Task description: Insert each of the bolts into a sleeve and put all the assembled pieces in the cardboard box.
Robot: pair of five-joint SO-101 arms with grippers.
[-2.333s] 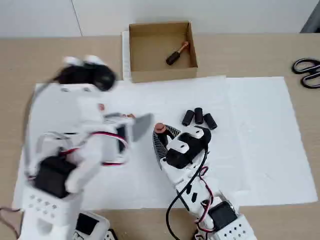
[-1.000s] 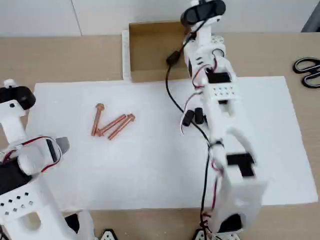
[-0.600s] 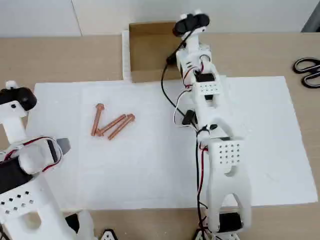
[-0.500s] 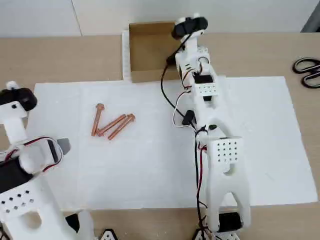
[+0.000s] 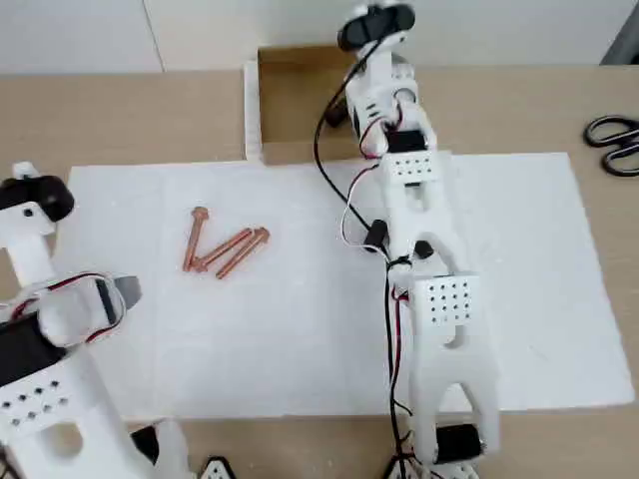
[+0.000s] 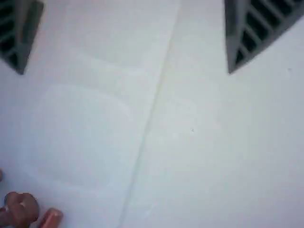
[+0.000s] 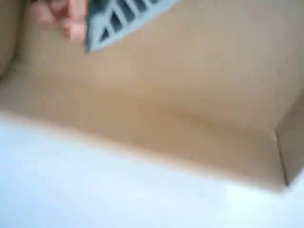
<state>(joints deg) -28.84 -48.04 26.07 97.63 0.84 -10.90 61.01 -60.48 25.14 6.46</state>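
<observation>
Fig. 1. My right arm (image 5: 444, 299) is lying extended far forward; my left arm (image 5: 60, 329) is sitting folded back, its left gripper (image 6: 126, 71) hanging with jaws spread wide.

Nothing legible anywhere: no print, label, brand, number or sign to read on the cardboard box (image 5: 300, 152), on the white sheet (image 5: 300, 339) over the surface, or on the scissors (image 5: 614, 145) far right.
</observation>
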